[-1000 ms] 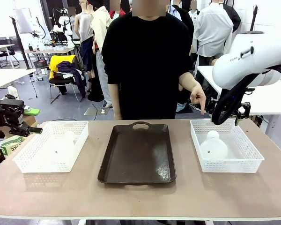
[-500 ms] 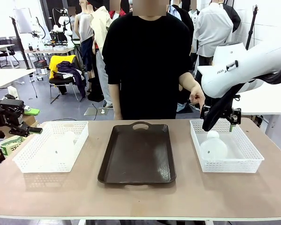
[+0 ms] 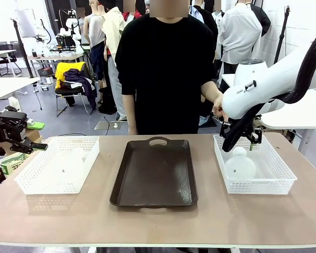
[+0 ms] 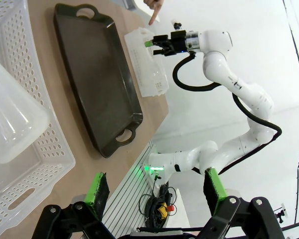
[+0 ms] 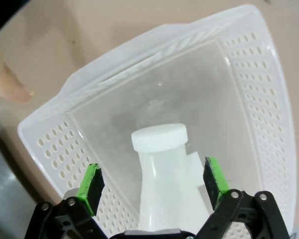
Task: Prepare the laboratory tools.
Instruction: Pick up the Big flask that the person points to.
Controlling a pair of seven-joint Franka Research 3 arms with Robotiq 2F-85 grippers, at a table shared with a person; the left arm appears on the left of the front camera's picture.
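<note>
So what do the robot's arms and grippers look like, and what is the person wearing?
The right arm is glossy white with rounded joints, a looping black cable and small dark lettering near the wrist. The left gripper and right gripper are black, each finger tipped with a green pad. The person wears a black short-sleeved top.

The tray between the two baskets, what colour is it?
The tray is dark brown, clearest in the front view.
</note>
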